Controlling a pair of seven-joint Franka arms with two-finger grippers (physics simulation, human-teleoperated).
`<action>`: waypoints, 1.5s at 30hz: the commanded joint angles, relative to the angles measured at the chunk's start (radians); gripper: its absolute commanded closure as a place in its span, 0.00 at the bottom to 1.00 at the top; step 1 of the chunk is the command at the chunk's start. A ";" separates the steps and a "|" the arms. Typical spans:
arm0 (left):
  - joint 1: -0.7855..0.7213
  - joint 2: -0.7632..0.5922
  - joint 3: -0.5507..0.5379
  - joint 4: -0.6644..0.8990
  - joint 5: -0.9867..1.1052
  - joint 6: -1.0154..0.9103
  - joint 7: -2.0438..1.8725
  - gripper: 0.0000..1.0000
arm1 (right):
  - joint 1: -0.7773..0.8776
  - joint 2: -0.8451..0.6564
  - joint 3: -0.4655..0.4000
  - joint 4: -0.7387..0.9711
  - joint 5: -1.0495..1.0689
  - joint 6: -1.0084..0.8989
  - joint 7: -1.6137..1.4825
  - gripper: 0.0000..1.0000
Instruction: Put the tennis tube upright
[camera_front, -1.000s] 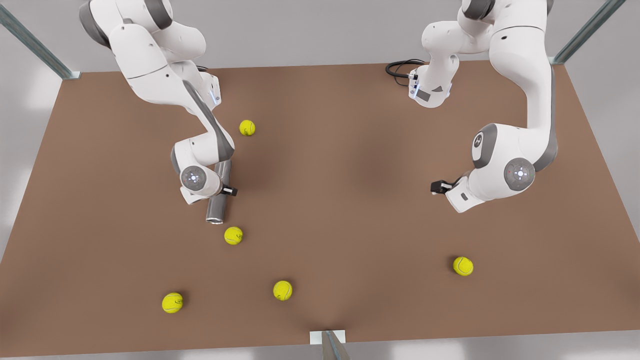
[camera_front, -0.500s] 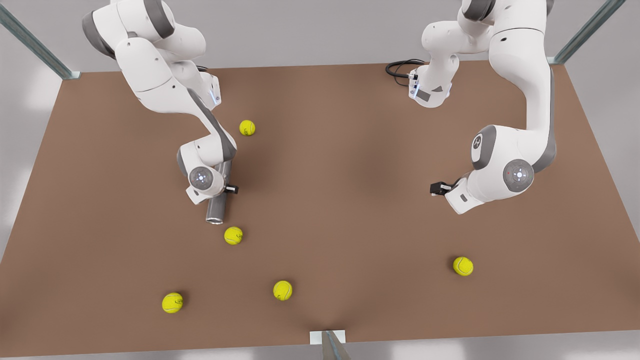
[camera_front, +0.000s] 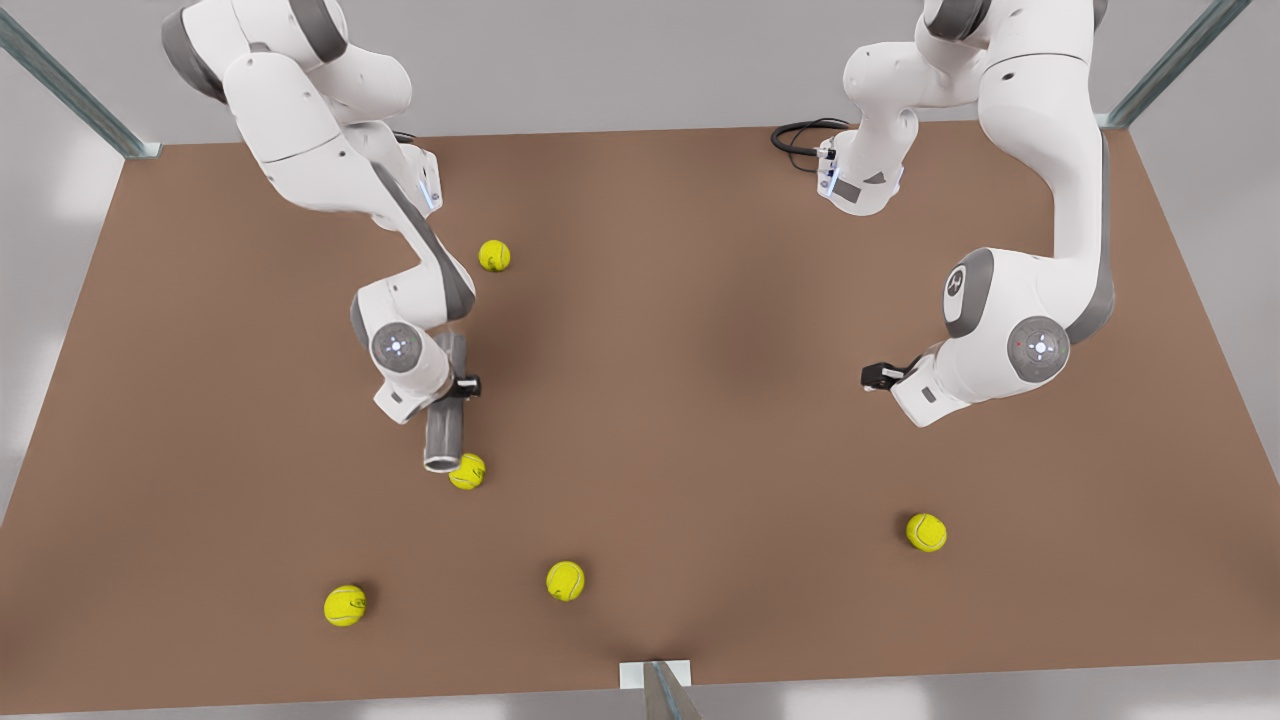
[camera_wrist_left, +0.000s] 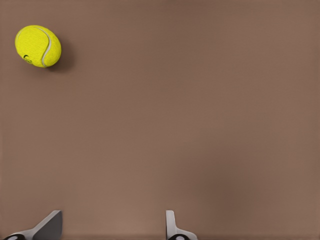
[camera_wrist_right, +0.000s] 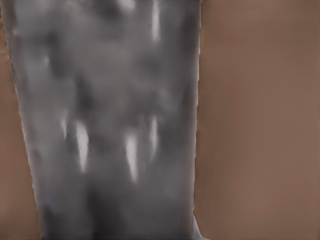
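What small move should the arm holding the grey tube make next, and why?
Probably lift slightly while tilting the tennis tube toward vertical: the right pincer grips its middle, and its rim end sits close beside a tennis ball. The left pincer waits open over the table.

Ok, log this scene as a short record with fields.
tennis tube: not upright, silvery rim end beside the nearest ball
right gripper: shut on the tennis tube's middle, front view's left
left gripper: open, empty, waiting at front view's right
balls: five, scattered on the table
task: not yet done
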 joint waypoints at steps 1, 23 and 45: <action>0.000 -0.002 0.000 0.000 0.002 -0.003 -0.003 0.00 | 0.001 0.010 0.025 0.114 -0.005 -0.277 -0.321 0.30; 0.000 0.012 0.001 0.000 -0.003 0.018 -0.061 0.00 | 0.315 0.352 0.070 0.555 -0.356 -0.083 -1.435 0.23; -0.046 -0.056 -0.232 -0.289 -1.119 0.492 0.063 0.00 | -0.025 0.123 -0.025 0.933 -0.074 -0.768 -1.262 0.00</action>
